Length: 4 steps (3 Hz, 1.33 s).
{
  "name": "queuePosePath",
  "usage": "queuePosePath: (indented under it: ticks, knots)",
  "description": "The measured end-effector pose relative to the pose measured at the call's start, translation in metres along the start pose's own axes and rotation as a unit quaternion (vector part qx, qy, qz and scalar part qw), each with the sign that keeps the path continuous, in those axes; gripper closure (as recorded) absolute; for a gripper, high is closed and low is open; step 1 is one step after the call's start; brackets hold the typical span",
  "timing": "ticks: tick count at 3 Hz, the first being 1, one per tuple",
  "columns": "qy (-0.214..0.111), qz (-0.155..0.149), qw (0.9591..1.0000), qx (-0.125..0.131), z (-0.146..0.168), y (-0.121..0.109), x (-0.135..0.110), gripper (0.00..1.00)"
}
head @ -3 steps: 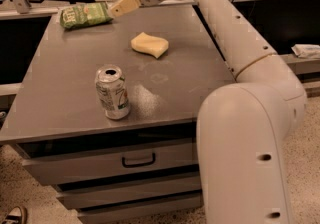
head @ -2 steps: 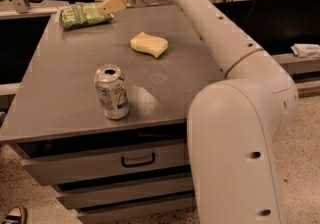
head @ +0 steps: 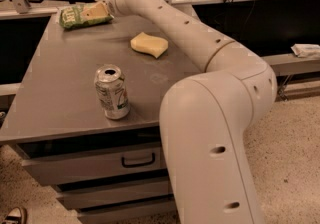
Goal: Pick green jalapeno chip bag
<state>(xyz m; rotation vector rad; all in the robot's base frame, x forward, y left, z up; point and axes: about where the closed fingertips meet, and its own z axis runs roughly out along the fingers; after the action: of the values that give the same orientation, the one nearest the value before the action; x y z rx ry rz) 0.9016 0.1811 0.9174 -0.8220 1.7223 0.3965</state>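
The green jalapeno chip bag (head: 74, 17) lies crinkled at the far left corner of the grey table (head: 60, 88). My gripper (head: 96, 11) reaches across the table and sits over the bag's right end, covering part of it. My pale arm (head: 200, 43) runs from the lower right up to that corner.
A silver-green soda can (head: 112, 93) stands upright near the table's front. A yellow sponge (head: 149, 44) lies mid-table, just beside my arm. Drawers with a dark handle (head: 138, 160) are below the tabletop. A shelf rail runs behind the table.
My gripper has moved left along the table's far edge, from right of the bag to over the bag's right end. The bag, can and sponge have not moved.
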Motion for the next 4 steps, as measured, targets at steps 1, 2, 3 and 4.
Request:
queuePosePath:
  ticks: [1,2,3,4]
  knots:
    - [0.013,0.005,0.9999,0.000,0.016,0.007,0.009,0.00]
    - [0.025,-0.001,0.9997,-0.004,0.026,0.009,0.014,0.00]
    - [0.031,0.000,0.9995,-0.009,0.035,0.010,0.018,0.00]
    - [0.038,0.004,0.9992,-0.012,0.041,0.015,0.021,0.00]
